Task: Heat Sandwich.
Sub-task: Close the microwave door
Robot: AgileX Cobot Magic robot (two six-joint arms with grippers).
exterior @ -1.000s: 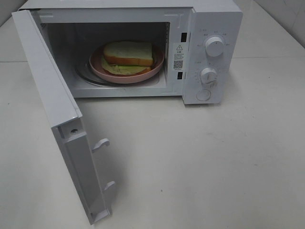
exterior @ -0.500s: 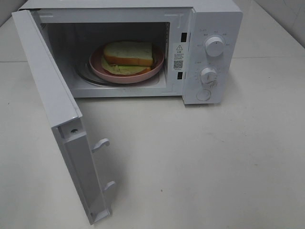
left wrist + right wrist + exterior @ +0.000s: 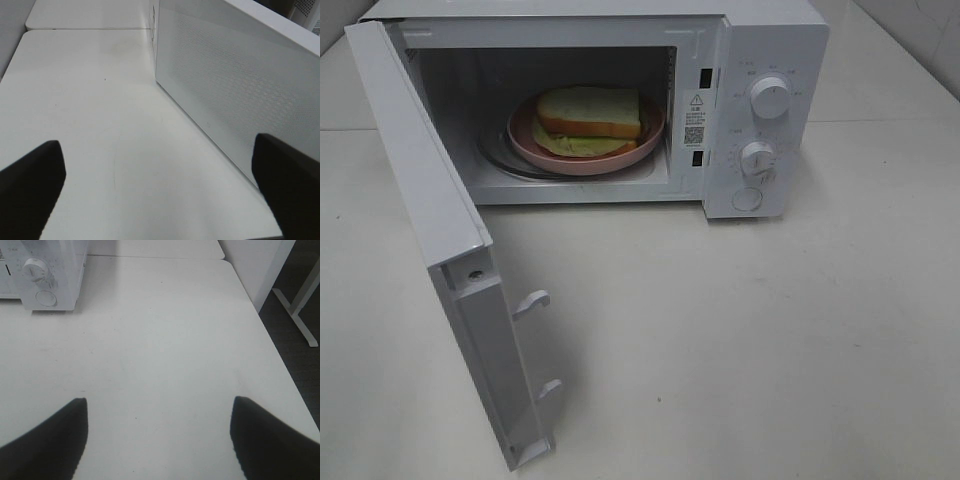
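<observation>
The sandwich [image 3: 588, 112], white bread with tan crust and green lettuce below, lies on a round pink plate [image 3: 650, 130] inside the white microwave [image 3: 760, 40]. The microwave door [image 3: 430, 220] stands wide open toward the front left. Neither gripper shows in the high view. In the left wrist view my left gripper [image 3: 160, 190] is open and empty beside the door's mesh panel [image 3: 235, 85]. In the right wrist view my right gripper [image 3: 159, 437] is open and empty above the bare table, with the microwave's knobs [image 3: 34, 267] far off.
The microwave has two knobs [image 3: 769, 97] and a round button [image 3: 747, 199] on its right panel. The white table [image 3: 770, 350] stretches in front. In the right wrist view the table edge [image 3: 280, 360] drops to a dark floor with a white stand leg [image 3: 295, 315].
</observation>
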